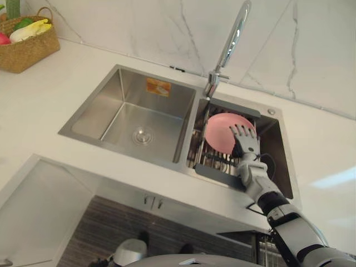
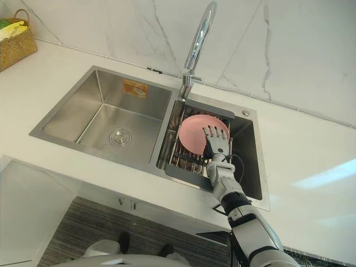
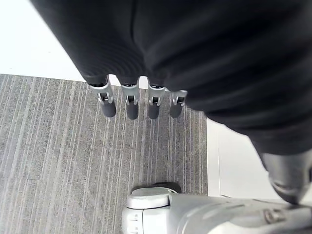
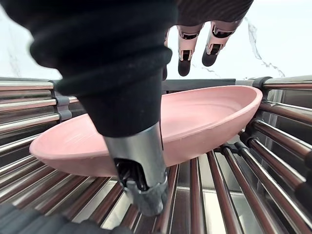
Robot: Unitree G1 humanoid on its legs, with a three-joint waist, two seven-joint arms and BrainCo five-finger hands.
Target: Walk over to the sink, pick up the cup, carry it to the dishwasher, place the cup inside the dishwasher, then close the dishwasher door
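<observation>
Walking to the sink (image 1: 97, 108) is judged done, but pick-up is not: the pink bowl (image 1: 219, 133) lies on the drainer rack (image 1: 203, 158) in the right basin, under the open, spread right hand (image 1: 246, 143). Carrying, loading and door closing remain. The right wrist view adds that the thumb sits against the bowl's near wall with the fingers straight over it, and the left wrist view shows the left hand (image 3: 130, 108) relaxed above the floor (image 3: 58, 156).

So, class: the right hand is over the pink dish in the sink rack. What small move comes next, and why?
Probably close the right hand on the dish at its rim: its fingers are straight above the dish, thumb at its near side, nothing gripped yet, and the dish lies on the rack.
</observation>
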